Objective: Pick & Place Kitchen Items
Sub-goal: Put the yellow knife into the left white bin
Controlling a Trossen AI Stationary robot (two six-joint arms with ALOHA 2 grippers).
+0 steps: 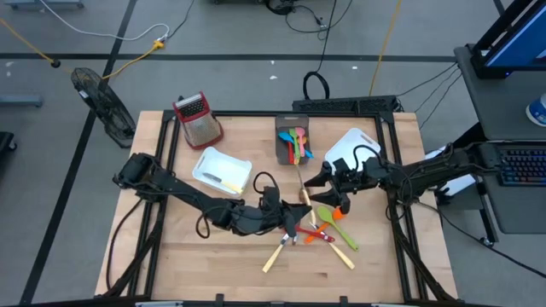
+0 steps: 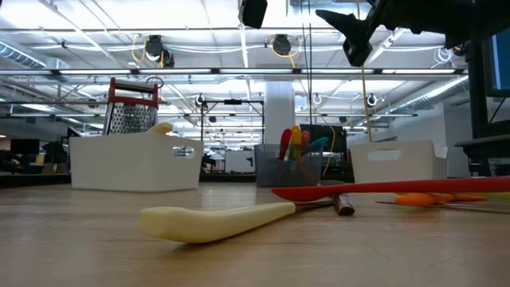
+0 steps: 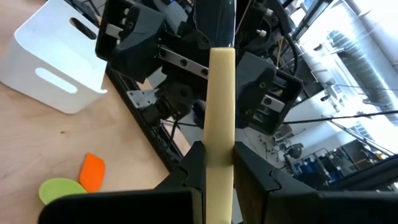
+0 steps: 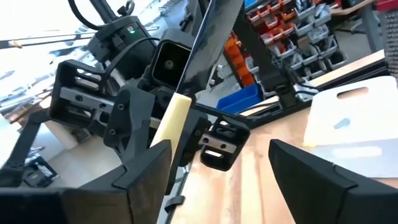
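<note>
My left gripper (image 1: pixel 300 220) is shut on a cream-handled utensil (image 3: pixel 221 93) with a dark blade; it also shows in the right wrist view (image 4: pixel 173 118). My right gripper (image 1: pixel 318 181) is open and empty (image 4: pixel 217 155), and faces the utensil from the table's right. A green spatula (image 1: pixel 328 217), an orange utensil (image 1: pixel 341 210), a red one (image 1: pixel 317 236) and cream-handled cutlery (image 1: pixel 275 256) lie flat on the table near the front. A grey bin (image 1: pixel 293 145) holds several coloured utensils. My left gripper pinches the utensil's cream handle (image 3: pixel 219 149) between its two fingers. The handle lies across the fingers and sticks out to either side of them, with the dark blade (image 3: pixel 216 18) beyond. It points toward the back of the table, clear of the table.
A white bin (image 1: pixel 222 170) stands left of centre, and another white bin (image 1: pixel 354 149) at the right. A red-topped metal grater (image 1: pixel 198 118) stands at the far left. In the low view a cream spatula (image 2: pixel 215 222) and a red spoon (image 2: pixel 382 189) lie near the front edge.
</note>
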